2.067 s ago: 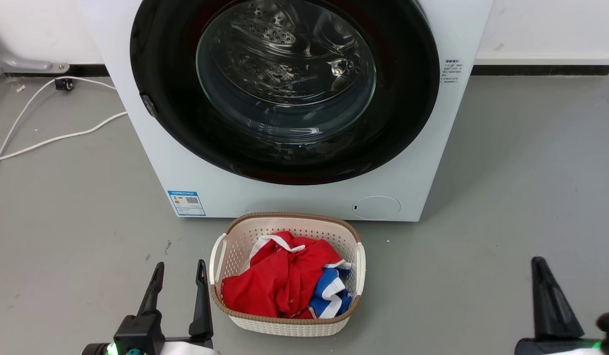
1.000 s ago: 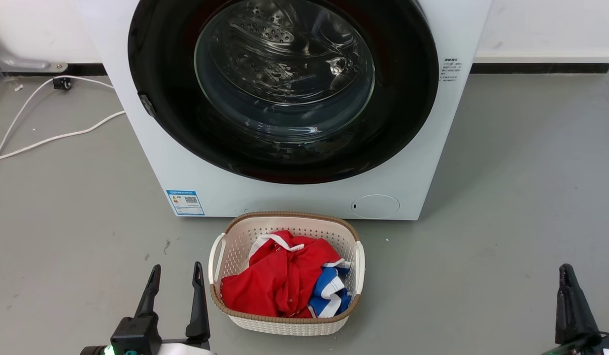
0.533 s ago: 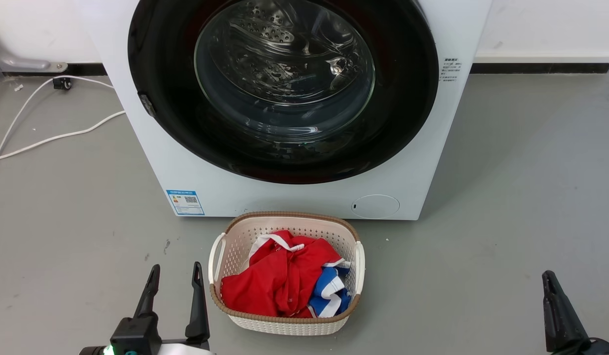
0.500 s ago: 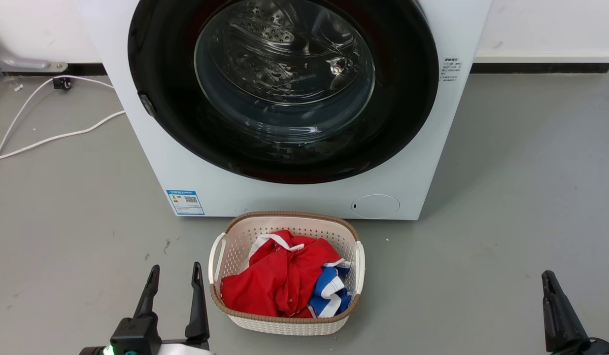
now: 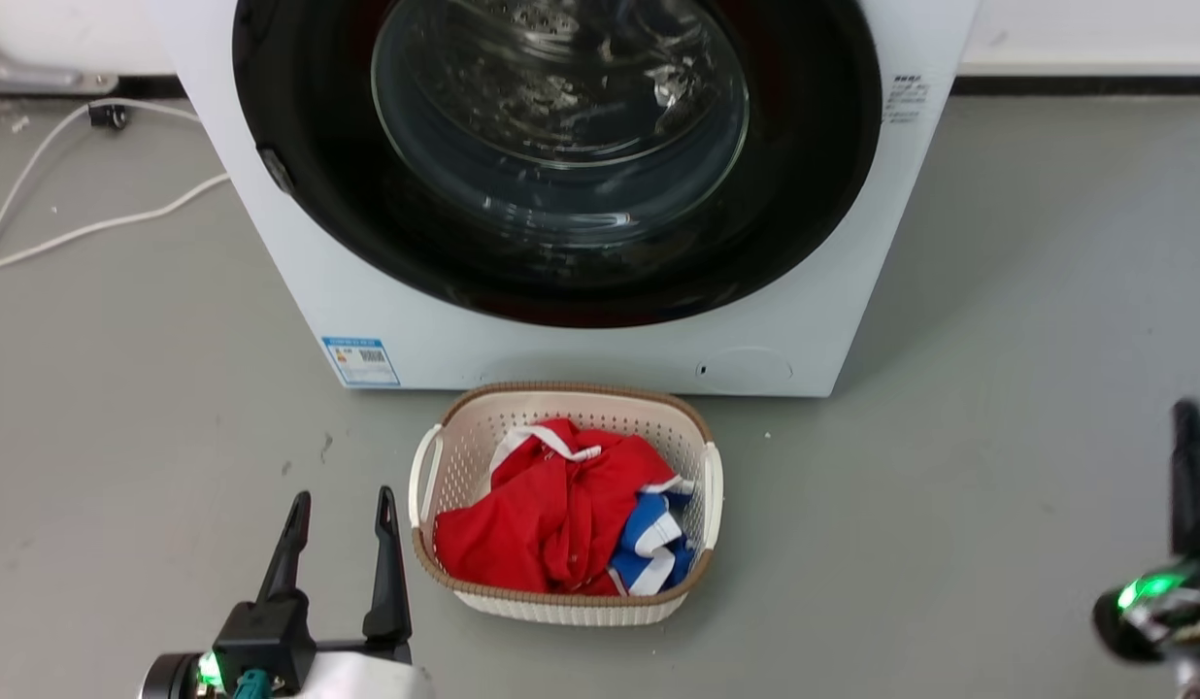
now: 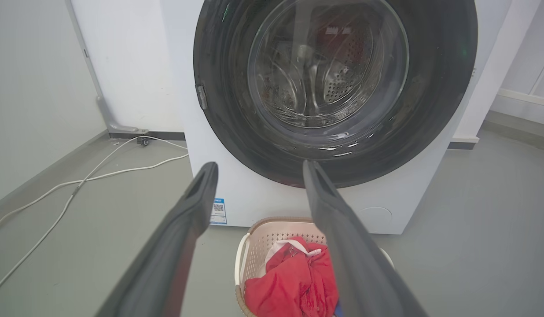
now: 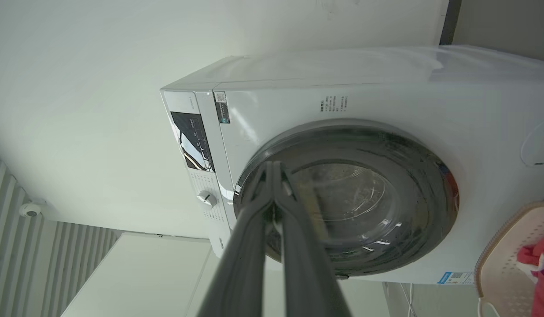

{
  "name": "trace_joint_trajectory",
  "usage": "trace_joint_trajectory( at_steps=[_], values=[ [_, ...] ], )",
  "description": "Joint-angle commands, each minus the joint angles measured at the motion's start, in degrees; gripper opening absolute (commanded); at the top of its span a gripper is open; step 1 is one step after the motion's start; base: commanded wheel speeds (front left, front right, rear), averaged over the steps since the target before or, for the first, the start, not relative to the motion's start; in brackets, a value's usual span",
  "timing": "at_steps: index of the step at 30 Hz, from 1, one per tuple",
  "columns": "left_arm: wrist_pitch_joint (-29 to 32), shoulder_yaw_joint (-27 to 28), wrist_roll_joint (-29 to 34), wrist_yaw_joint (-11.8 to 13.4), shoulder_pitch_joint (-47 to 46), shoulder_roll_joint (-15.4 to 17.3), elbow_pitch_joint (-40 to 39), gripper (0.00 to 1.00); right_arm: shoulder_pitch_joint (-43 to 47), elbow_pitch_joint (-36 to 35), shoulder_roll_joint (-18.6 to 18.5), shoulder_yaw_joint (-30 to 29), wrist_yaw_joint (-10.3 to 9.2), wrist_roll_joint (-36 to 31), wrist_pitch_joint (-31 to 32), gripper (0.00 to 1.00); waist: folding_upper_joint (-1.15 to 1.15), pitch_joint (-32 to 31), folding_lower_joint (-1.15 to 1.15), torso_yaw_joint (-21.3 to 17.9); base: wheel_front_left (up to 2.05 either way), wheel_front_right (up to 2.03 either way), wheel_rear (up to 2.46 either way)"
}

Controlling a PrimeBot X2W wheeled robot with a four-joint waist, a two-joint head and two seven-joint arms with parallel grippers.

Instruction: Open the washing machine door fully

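The right gripper [image 7: 272,169] has its two fingers pressed together at the tips and holds nothing. It points at the washing machine door [image 7: 347,198] from well in front of the washing machine [image 7: 386,88], off to the machine's right as the robot faces it. The slim closed tip looks suited to hooking behind the door's rim, though that is a guess. The left gripper [image 5: 341,500] is spread wide and empty. It sits low in front of the machine's left half, probably parked out of the way.

The door lies shut, flat against the machine's front, so the opening has not yet begun. A small grey fitting [image 5: 275,170] sits on the door's left rim; I cannot tell whether it is hinge or catch.

A laundry basket [image 5: 571,390] with red and blue clothes [image 5: 551,524] stands just in front of the machine, below the door's lower rim. The door will likely swing above it. The floor [image 5: 998,291] to the machine's right gives the arm open room. White cables [image 5: 105,223] trail left of the machine.
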Motion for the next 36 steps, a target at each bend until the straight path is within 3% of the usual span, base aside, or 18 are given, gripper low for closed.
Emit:
trace_joint_trajectory(
  at_steps=[1,9,15,25,36],
  values=[
    [-0.16,0.00,0.38,-0.07,-0.94,0.00,-0.30,1.00,-1.62,0.31,-0.59,-0.48,0.02,-0.40,0.47,0.00,0.00,1.41,0.00,0.41,0.00,0.00,0.00],
    [-0.16,-0.03,1.07,-0.04,-4.80,-0.01,-1.69,1.00,-17.16,4.99,-5.59,-5.56,0.02,-2.29,4.90,0.00,0.00,8.92,0.00,2.34,0.00,0.00,0.00],
    [-0.16,-0.45,0.64,0.22,-8.58,-0.01,-2.90,1.00,-29.48,8.67,-10.10,-5.39,0.02,-3.99,8.35,0.00,0.00,15.55,0.00,3.68,0.00,0.00,0.00],
    [-0.16,-2.03,-0.55,1.24,-13.60,-0.01,-4.30,1.00,-47.56,15.20,-16.63,0.31,0.02,-8.96,12.93,0.00,0.00,24.59,0.00,6.45,0.00,0.00,0.00],
    [-0.16,-4.14,-2.33,2.49,-16.27,-0.02,-4.70,1.00,-61.52,23.32,-21.49,8.03,0.03,-15.51,17.54,0.00,0.00,29.45,0.00,8.74,0.00,0.00,0.00]
  ],
)
